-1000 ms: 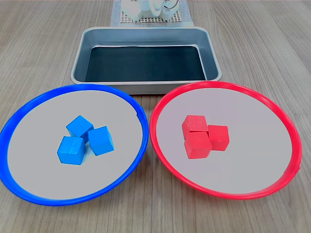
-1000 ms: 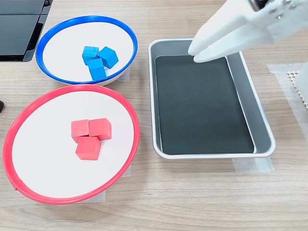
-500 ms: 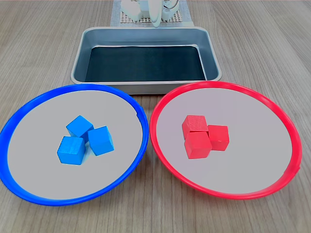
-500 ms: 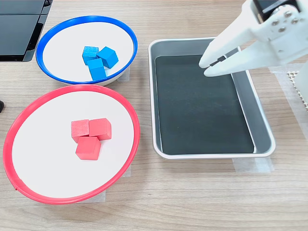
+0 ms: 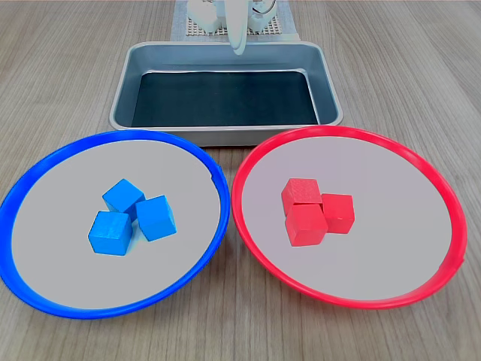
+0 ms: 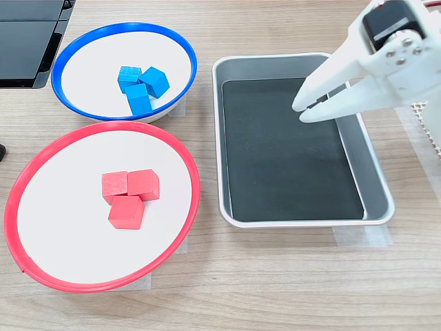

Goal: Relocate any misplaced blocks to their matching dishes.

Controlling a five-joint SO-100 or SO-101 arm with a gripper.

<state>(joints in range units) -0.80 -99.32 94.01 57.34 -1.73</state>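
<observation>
Three blue cubes (image 5: 132,216) lie in the blue-rimmed plate (image 5: 45,162); three red cubes (image 5: 313,210) lie in the red-rimmed plate (image 5: 421,162). The hand (image 6: 300,112) hangs over the metal tray (image 6: 375,176), fingers slightly parted, holding nothing.

In the first exterior view, two dishes sit side by side in front of the tray (image 5: 225,135). The left dish (image 5: 45,169) holds three clustered blocks (image 5: 131,216); the right dish (image 5: 406,158) holds three more (image 5: 312,210)
</observation>
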